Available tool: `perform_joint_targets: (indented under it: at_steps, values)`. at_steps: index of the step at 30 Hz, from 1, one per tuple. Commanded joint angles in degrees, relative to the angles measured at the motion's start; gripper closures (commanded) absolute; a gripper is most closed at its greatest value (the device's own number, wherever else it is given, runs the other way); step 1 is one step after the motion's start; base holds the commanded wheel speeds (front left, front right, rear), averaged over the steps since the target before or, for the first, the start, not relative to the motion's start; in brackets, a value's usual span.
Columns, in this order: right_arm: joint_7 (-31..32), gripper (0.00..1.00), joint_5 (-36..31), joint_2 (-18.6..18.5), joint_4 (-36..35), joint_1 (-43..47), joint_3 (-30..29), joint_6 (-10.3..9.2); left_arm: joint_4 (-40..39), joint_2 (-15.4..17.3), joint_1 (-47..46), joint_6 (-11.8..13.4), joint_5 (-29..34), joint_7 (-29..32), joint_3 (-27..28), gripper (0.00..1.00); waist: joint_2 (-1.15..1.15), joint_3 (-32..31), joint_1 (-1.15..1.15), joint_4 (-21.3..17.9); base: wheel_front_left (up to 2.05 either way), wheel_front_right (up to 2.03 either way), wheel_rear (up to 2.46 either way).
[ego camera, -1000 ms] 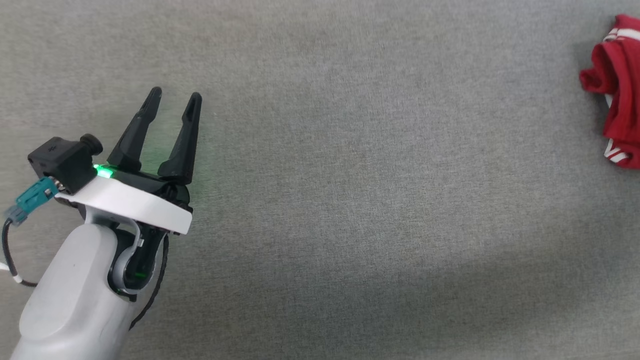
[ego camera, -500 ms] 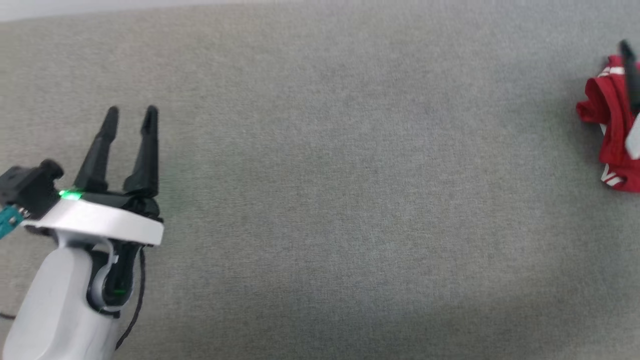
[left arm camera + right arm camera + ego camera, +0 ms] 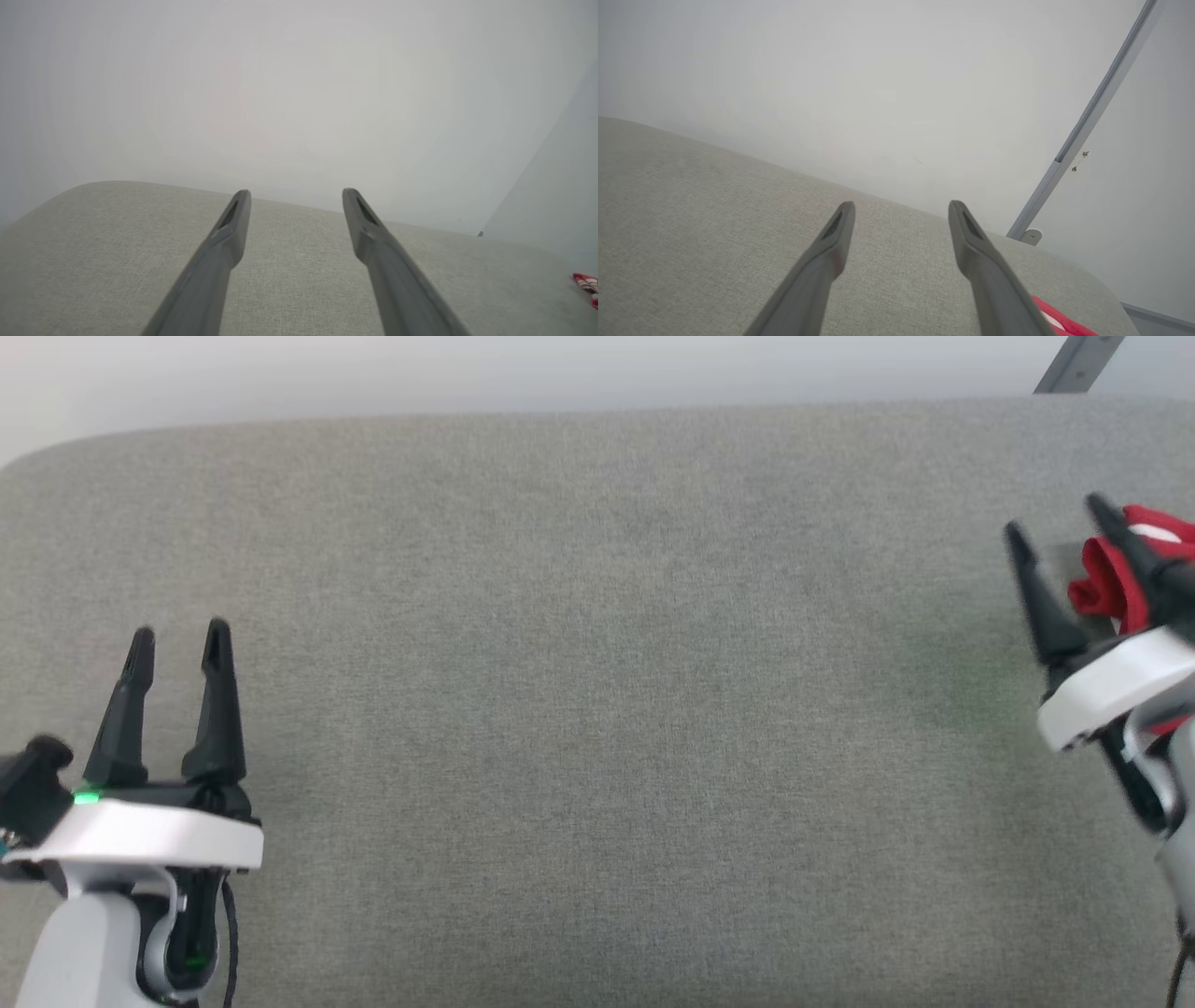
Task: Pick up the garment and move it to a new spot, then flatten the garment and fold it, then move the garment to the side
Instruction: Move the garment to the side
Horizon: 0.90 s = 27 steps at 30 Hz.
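Both my dark two-fingered left pincer [image 3: 179,633] and right pincer [image 3: 1055,520] stand fingers apart, empty. Crumpled red-and-white jersey T-shirt [image 3: 1100,581] lies just beside right pincer's outer finger, far from left pincer; wide gap probably suits grabbing cloth.

1. A robotics test room, by every visible sign: a broad worktop [image 3: 597,709] covered in grey woven fabric, its far corners rounded, stands against a plain pale wall [image 3: 467,373].
2. Two machine arms with white cuffs reach over the cloth. The left tool [image 3: 179,633] and right tool [image 3: 1053,518] each end in long dark fingers, spread apart, and a green indicator light [image 3: 86,796] glows at the left wrist.
3. A grey metal rail [image 3: 1092,116] runs up the wall, seated in a small round bracket [image 3: 1029,236] with screws [image 3: 1085,153] beside it.
4. A crumpled red garment [image 3: 1102,583] lies at the worktop's right end, close behind the right tool.
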Motion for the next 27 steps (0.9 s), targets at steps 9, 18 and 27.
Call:
perform_joint_targets:
  at_steps: [9,18,27]
  values:
    - [-0.51,0.0,-4.52,4.72,-11.32,11.66,-5.78,-0.04,-2.25,-2.18,5.72,-0.18,2.99,-0.26,3.55,0.0,0.0,-3.17,0.0,0.27,0.0,0.0,0.0]
    - [-0.53,0.0,-7.65,8.59,-18.82,21.83,-10.88,-0.04,-3.75,-3.8,11.0,-0.18,4.89,-0.26,5.81,0.0,0.0,-6.14,0.0,-0.3,0.0,0.0,0.0]
    - [-0.52,0.0,-9.36,12.37,-22.59,30.13,-16.09,-0.03,-4.91,-4.82,17.25,-0.18,5.77,-0.27,7.99,0.0,0.0,-9.45,0.0,-0.79,0.0,0.0,0.0]
